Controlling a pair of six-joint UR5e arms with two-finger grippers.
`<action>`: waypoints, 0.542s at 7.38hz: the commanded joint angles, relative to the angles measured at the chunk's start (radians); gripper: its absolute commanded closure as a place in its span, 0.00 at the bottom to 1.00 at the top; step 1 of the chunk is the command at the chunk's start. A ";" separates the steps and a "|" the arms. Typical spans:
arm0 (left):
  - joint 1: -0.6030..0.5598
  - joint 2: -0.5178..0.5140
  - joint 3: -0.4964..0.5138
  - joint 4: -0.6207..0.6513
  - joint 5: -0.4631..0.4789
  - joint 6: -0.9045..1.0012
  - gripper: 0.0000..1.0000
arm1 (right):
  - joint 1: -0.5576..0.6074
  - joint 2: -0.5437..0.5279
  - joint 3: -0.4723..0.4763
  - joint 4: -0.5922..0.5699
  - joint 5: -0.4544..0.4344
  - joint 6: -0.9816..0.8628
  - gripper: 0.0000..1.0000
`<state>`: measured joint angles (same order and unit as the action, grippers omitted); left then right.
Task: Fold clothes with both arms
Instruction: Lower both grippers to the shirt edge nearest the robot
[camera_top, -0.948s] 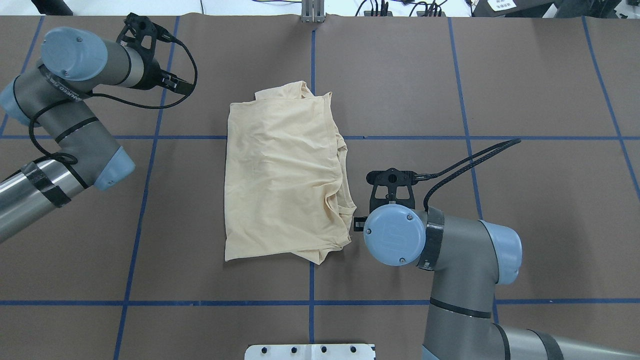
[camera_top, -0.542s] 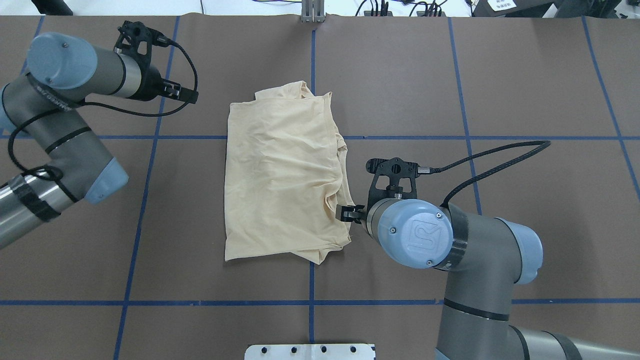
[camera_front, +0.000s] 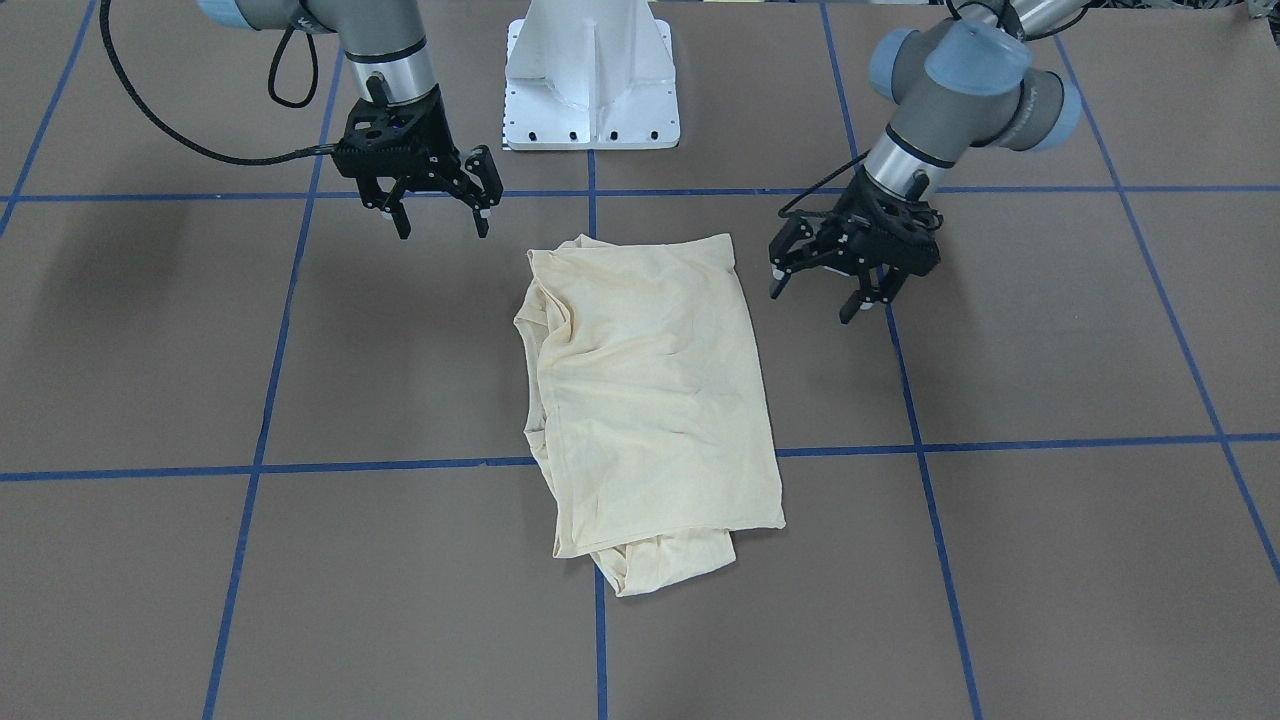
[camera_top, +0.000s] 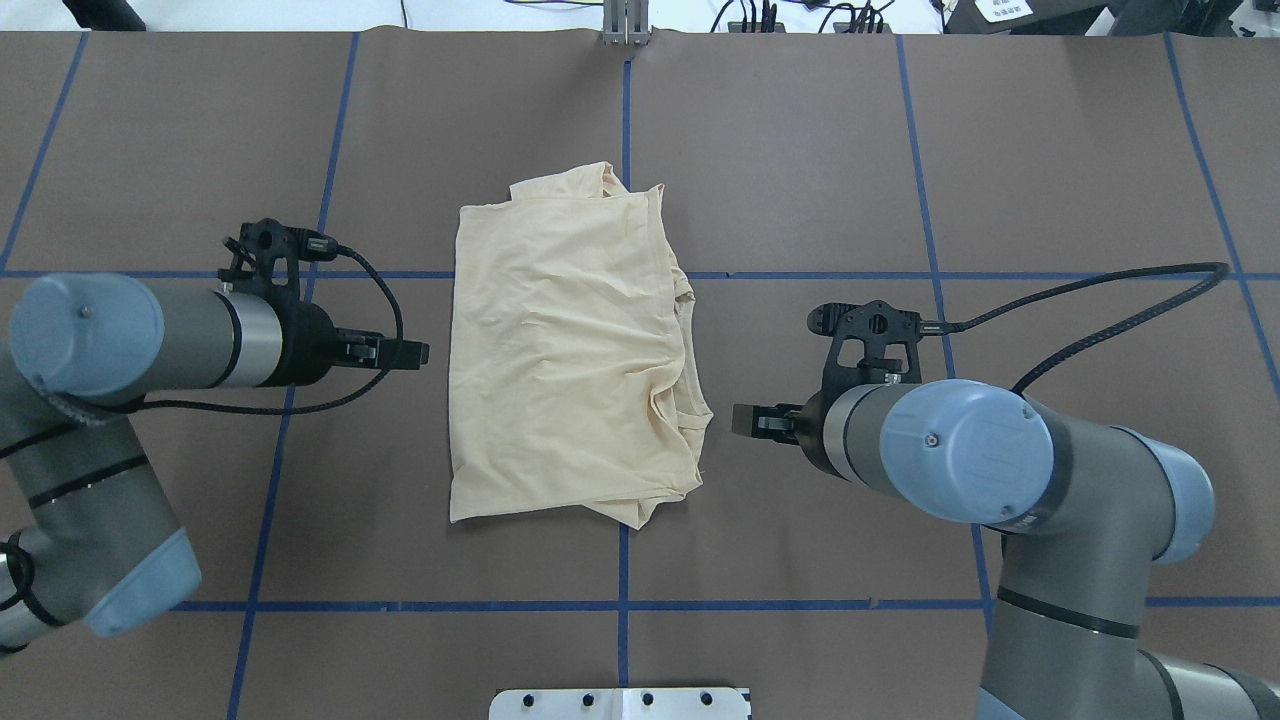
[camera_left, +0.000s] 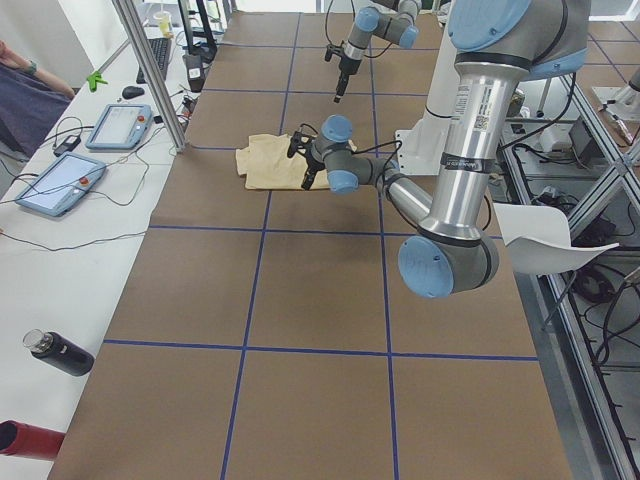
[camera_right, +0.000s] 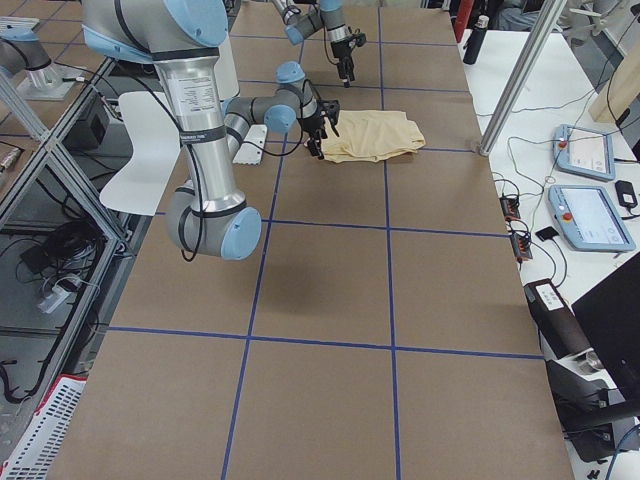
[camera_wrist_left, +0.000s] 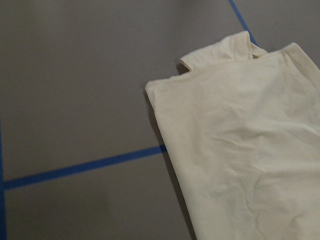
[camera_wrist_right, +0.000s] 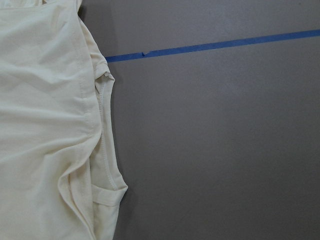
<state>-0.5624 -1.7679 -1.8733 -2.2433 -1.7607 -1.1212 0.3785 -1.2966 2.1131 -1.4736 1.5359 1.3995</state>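
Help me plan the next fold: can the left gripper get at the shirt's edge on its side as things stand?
Probably yes: the left gripper hangs open beside the shirt, with only tabletop between them.

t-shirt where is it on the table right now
In the overhead view the T-shirt lies folded over a blue tape line, between the left end effector and the right end effector, touching neither.
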 joint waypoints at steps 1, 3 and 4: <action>0.148 0.002 -0.023 0.057 0.106 -0.148 0.00 | 0.023 -0.151 0.004 0.189 0.009 -0.034 0.00; 0.222 -0.075 -0.015 0.190 0.159 -0.219 0.00 | 0.033 -0.148 -0.010 0.196 0.012 -0.034 0.00; 0.261 -0.112 -0.015 0.265 0.161 -0.248 0.08 | 0.033 -0.147 -0.010 0.196 0.012 -0.034 0.00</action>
<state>-0.3510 -1.8325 -1.8903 -2.0693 -1.6154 -1.3264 0.4092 -1.4422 2.1056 -1.2838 1.5471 1.3661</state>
